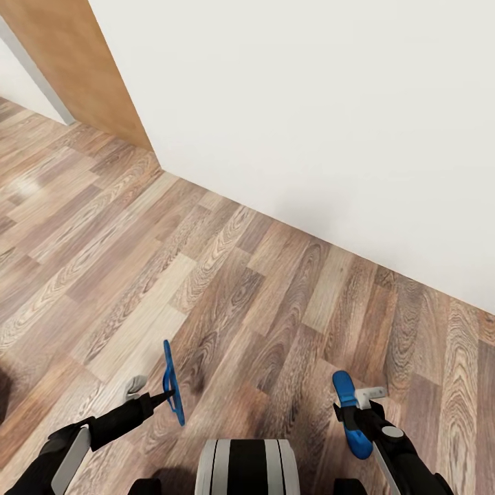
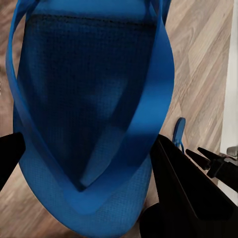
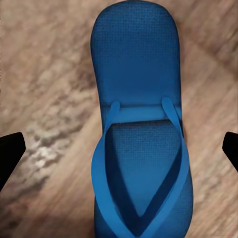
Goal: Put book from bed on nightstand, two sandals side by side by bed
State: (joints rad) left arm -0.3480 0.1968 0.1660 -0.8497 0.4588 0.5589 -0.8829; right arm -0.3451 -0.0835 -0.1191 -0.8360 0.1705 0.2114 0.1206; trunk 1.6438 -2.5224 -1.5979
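My left gripper carries one of the two bright blue sandals above the wood floor. The left gripper (image 1: 163, 397) is shut on a sandal (image 1: 172, 382) that stands on edge in the head view. In the left wrist view that sandal (image 2: 84, 109) shows its straps between the dark fingers (image 2: 183, 198). The right gripper (image 1: 355, 411) is open over the other sandal (image 1: 349, 405), which shows lengthwise with its straps up (image 3: 141, 89) in the right wrist view, a fingertip (image 3: 10, 153) at each side. The book, the bed and the nightstand are out of view.
A white wall (image 1: 330, 117) runs diagonally close ahead, meeting the wood-plank floor (image 1: 206, 275). A brown wooden door (image 1: 89, 62) stands at the far left. The left wrist view also catches the right gripper (image 2: 218, 161) and the other sandal (image 2: 179, 130).
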